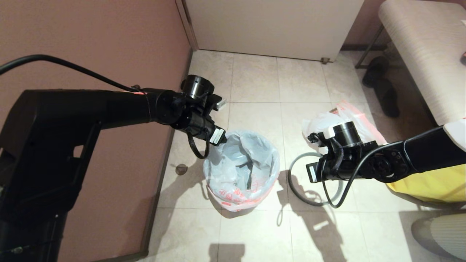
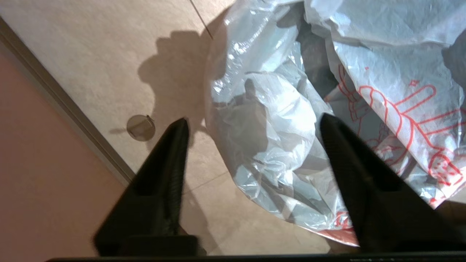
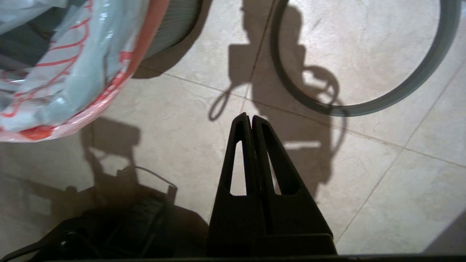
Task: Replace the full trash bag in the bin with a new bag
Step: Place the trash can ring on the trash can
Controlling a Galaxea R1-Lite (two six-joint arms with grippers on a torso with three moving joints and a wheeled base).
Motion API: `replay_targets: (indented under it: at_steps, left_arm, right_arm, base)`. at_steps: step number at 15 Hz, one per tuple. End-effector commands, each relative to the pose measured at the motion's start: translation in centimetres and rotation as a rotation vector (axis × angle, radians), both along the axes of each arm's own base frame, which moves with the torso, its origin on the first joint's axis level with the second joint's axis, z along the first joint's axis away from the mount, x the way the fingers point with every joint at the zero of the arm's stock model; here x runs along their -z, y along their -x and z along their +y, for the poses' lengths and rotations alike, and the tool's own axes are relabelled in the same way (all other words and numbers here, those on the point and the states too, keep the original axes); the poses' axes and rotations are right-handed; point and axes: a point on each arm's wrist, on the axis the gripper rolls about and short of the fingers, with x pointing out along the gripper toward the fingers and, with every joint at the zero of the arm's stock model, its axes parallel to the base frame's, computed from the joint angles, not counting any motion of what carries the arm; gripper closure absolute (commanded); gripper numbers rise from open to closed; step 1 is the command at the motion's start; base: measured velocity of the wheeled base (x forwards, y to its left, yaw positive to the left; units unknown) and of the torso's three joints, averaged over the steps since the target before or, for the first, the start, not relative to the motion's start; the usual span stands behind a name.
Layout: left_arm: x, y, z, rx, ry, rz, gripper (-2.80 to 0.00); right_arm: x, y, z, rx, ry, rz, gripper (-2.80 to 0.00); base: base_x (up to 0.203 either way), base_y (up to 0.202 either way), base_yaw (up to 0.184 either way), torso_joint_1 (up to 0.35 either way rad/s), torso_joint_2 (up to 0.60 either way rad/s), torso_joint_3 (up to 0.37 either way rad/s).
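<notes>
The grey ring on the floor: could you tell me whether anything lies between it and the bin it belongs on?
Nothing visible does. The grey ring lies flat on bare tile right beside the bin, which the new bag drapes. The shut right gripper hangs over that gap, above the floor.

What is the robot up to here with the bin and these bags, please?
It is relining the bin. The new bag is draped over it, and the left gripper hovers at its edge, jaws open and empty. The right gripper, jaws shut and empty, hangs over the floor near the loose grey ring. The full trash bag lies behind the right arm.
</notes>
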Motion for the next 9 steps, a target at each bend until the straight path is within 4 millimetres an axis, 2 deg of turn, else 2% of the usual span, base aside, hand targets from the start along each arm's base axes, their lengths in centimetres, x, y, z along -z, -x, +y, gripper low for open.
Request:
replay_targets:
  at_steps: [1,4,7,9]
  left_arm:
    - [-0.7,0.4,-0.7,0.015,0.017,-0.035,0.00]
    - [-0.9,0.9,-2.7,0.006,0.102,-0.062,0.00]
    - [-1.3,3.4,-6.7,0.043,0.160,-0.059,0.00]
    - [-0.5,3.5,-7.5,0.030,0.146,-0.049,0.00]
  right_arm:
    - [2.3,-1.1,-0.3,0.026,0.037,0.024,0.00]
    - [6.7,-4.2,-2.4,0.101,0.100,-0.023,0.00]
    - [10.8,-7.6,-6.5,0.212,0.195,-0.006,0.00]
    - [14.2,-9.2,-9.0,0.267,0.257,0.032,0.00]
  base:
    - [0.000,0.000,0.000,0.000,0.00,0.000]
    - [0.000,0.000,0.000,0.000,0.00,0.000]
    - [0.000,0.000,0.000,0.000,0.00,0.000]
    - [0.000,0.000,0.000,0.000,0.00,0.000]
